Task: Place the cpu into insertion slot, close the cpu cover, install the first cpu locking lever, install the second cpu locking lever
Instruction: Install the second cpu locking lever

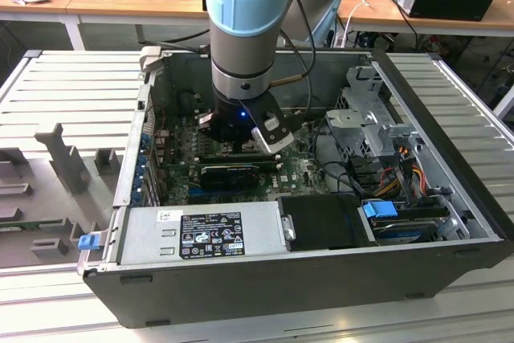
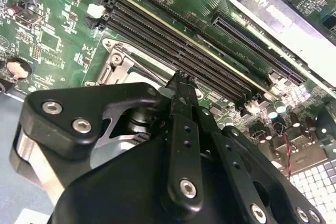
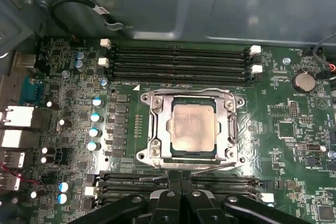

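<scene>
The cpu (image 3: 193, 127), a grey-beige square chip, lies flat in the insertion slot (image 3: 193, 154), whose dark rim shows around it. The silver cpu cover (image 3: 157, 129) lies down over the chip's edges, with the chip showing through its window. A thin metal lever (image 3: 157, 178) runs along the socket's side nearest my fingers. My gripper (image 3: 181, 176) is shut with nothing seen between its fingers, its tips over that side of the socket beside the memory slots. The gripper (image 2: 181, 78) also appears in the second wrist view above a corner of the cover (image 2: 118, 61). In the exterior view the gripper (image 1: 237, 140) reaches down into the open computer case.
Long black memory slots (image 3: 178, 61) flank the socket on two sides. A black finned bar (image 1: 233, 173) lies on the board. The power supply (image 1: 201, 234), a metal drive cage (image 1: 369, 118) with cables, and the case walls (image 1: 128, 166) hem in the arm.
</scene>
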Controlling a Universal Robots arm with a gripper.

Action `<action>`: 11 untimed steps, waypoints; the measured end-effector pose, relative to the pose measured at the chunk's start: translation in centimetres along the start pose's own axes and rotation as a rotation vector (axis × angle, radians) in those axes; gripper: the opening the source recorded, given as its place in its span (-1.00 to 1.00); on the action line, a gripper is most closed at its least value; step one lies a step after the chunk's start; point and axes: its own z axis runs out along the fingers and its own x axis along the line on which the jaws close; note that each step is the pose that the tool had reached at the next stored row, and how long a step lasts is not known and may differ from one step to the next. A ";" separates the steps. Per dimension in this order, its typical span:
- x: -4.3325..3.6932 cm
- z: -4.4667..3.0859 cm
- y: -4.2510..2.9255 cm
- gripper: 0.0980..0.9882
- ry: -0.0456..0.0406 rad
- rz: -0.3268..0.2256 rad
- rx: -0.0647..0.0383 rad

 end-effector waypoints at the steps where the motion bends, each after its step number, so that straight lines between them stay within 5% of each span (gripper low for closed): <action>1: 0.22 -0.01 -0.03 -0.98 0.0000 0.000 -0.004; 5: 1.04 -0.04 -0.29 -0.98 -0.0005 -0.001 -0.026; 8: 2.04 0.06 -0.61 -0.98 -0.0010 -0.004 -0.065; 11: 2.52 0.34 -0.89 -0.98 -0.0015 -0.004 -0.071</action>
